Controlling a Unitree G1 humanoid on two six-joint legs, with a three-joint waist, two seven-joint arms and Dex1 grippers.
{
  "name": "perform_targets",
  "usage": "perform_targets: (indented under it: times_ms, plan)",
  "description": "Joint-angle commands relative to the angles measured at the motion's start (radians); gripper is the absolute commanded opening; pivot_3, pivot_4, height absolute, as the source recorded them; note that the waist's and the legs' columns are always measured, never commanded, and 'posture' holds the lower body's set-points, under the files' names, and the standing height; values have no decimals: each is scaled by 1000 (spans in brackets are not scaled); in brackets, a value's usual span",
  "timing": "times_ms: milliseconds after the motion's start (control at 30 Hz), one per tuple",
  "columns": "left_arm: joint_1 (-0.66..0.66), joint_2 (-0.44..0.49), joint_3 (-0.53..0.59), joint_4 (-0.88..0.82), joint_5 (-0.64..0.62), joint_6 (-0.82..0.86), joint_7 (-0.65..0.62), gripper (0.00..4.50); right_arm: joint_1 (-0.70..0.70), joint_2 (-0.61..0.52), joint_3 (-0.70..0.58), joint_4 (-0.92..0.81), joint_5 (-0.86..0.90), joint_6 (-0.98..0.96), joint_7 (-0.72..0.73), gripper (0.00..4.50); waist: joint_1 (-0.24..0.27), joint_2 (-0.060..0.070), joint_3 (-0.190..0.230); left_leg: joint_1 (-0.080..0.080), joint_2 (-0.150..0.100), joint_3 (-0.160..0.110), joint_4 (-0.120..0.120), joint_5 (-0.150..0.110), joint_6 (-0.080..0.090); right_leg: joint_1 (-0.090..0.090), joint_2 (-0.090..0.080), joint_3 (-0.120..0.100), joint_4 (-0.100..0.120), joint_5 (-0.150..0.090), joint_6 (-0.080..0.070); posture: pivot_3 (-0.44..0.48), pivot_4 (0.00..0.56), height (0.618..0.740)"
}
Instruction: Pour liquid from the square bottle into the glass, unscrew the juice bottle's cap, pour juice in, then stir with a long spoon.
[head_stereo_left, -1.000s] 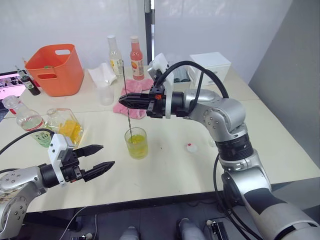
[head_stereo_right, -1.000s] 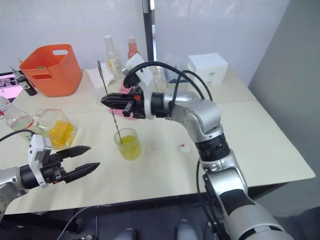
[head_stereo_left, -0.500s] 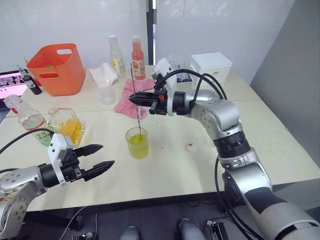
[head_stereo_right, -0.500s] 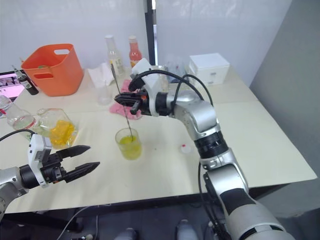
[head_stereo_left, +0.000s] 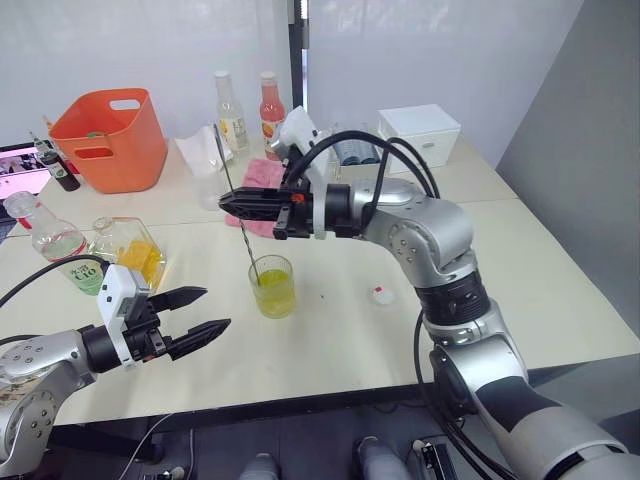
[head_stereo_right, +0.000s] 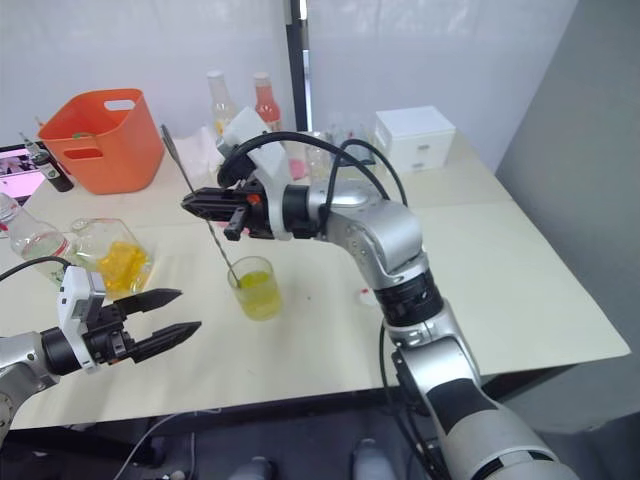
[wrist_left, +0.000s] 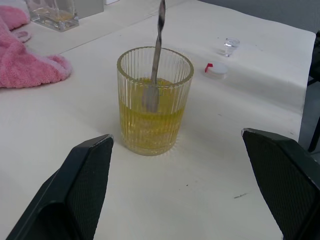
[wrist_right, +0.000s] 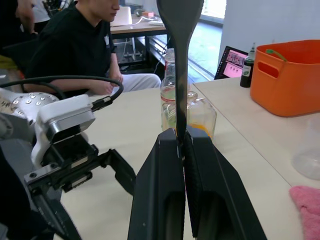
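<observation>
On the left, the left gripper (head_stereo_left: 205, 313) hovers low over the pale table (head_stereo_left: 560, 290) with its two black fingers spread apart and nothing between them. Just to its right stands the short clear ribbed glass (head_stereo_left: 272, 286), holding yellow liquid. The thin silver long spoon (head_stereo_left: 237, 217) leans in the glass, its bowl sunk in the liquid. The right gripper (head_stereo_left: 228, 201) pinches the stem well above the rim. Further right lies the small white cap (head_stereo_left: 380, 294). I judge this is the stirring step. Next, the spoon should circle gently without tipping the glass.
</observation>
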Motion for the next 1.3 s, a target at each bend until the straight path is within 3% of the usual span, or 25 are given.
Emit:
perform_targets:
  times_ms: [33,200,500,700,867,1033,1300]
  plan:
    - [-11,5,12,-36,-14,2,7,4330,-27,5,-34,51,-30,-85,-24,0,0,0,0,0,0,0,0,0,0,0,0,0,0,0,0,0,150,739]
    - [-10,6,15,-38,-17,3,10,4330,-38,-30,-30,89,-55,-118,-3,0,1,0,0,-1,0,0,0,0,0,0,0,0,0,0,0,0,150,739]
    - [-11,8,17,-37,-22,6,8,4330,13,-148,14,-109,4,39,113,0,0,0,0,0,0,0,0,0,0,0,0,0,0,0,0,0,150,739]
    - [-24,10,14,-29,-20,7,9,4330,39,-133,16,-194,56,112,103,0,0,0,0,0,0,0,0,0,0,0,0,0,0,0,0,0,150,739]
    - [-32,9,13,-30,-17,14,11,4330,17,-36,-19,-72,12,5,24,0,-1,0,0,0,0,0,0,0,0,0,0,0,1,0,0,0,150,739]
    - [-33,6,13,-35,-15,20,13,4330,-24,-32,-47,86,-47,-114,-11,0,3,0,0,0,-1,0,1,0,0,0,-1,0,1,0,0,0,150,739]
    - [-25,5,19,-38,-18,21,12,4330,-8,-108,-42,-4,-7,-35,55,0,2,0,0,0,0,0,1,0,0,0,0,0,1,0,0,0,150,739]
